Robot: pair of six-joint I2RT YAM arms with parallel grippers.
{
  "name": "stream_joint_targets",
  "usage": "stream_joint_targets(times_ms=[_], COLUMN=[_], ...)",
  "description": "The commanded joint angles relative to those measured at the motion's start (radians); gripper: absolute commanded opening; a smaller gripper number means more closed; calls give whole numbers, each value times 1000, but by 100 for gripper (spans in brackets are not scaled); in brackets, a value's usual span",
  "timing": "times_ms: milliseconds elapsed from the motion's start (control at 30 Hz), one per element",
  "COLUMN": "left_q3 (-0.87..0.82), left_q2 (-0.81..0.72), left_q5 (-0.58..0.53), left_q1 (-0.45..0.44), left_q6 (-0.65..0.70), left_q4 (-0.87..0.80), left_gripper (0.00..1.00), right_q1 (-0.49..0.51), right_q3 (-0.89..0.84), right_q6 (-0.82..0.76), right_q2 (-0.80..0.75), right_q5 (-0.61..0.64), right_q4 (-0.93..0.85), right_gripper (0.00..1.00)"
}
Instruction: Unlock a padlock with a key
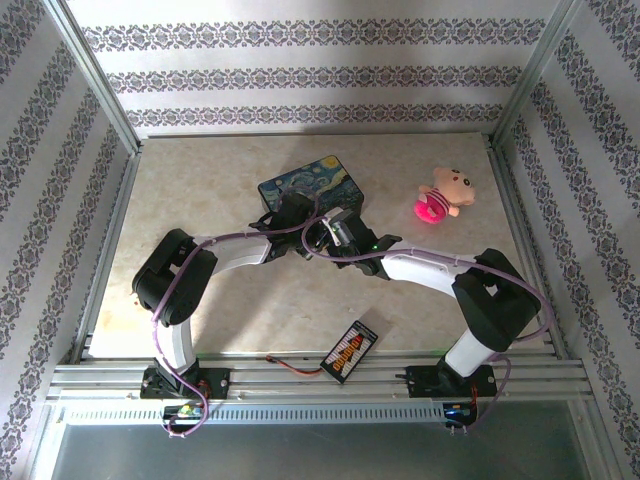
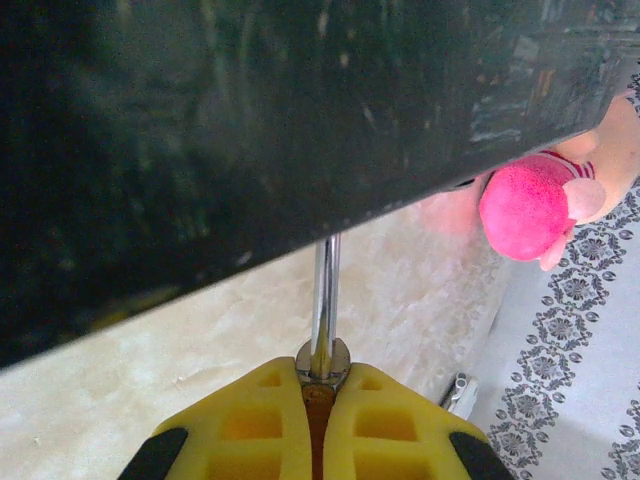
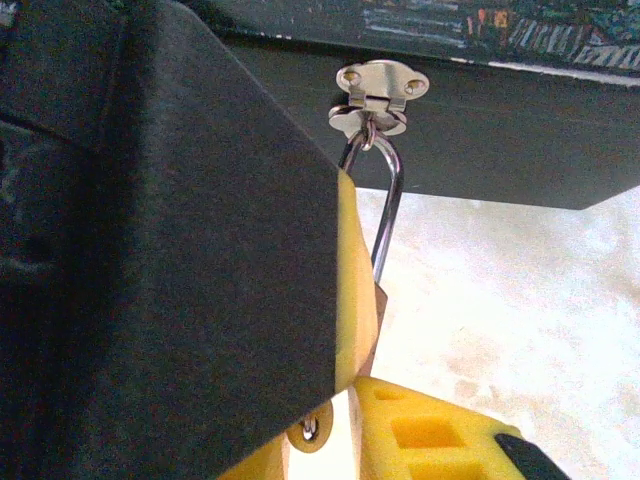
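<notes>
In front of the dark blue painted box [image 1: 310,185] both grippers meet. My left gripper [image 2: 322,385] is shut on the brass padlock [image 2: 322,360], and its silver shackle [image 2: 325,290] rises to the box's front side. In the right wrist view the shackle [image 3: 390,200] hangs hooked in the box's metal hasp [image 3: 380,90], and a sliver of the padlock body [image 3: 376,320] shows beside the left gripper's black and yellow finger. My right gripper [image 3: 340,455] sits just below, jaws narrowly apart. A small round tan piece with a silver centre [image 3: 312,430] lies between them; I cannot tell whether it is the key.
A pink plush toy [image 1: 442,197] sits right of the box and shows in the left wrist view as well [image 2: 530,205]. A black strip with coloured marks [image 1: 349,351] lies at the near edge. Metal frame posts and patterned walls surround the beige table [image 1: 220,190].
</notes>
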Motion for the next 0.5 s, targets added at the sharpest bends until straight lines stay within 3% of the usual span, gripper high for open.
stream_joint_targets(times_ms=[0,167,467], left_q3=[-6,-14,-32], left_q2=[5,7,7], left_q5=[90,97,100], left_q1=[-18,-18,-18], left_q6=[-27,-28,-37], left_q4=[-99,-90,-68], left_gripper=[0,0,0], right_q1=[4,-3,-98], right_q3=[8,9,-56], right_q6=[6,45,208], right_q2=[39,40,25], right_q5=[42,13,-190], right_q4=[81,102,182], right_gripper=[16,4,0])
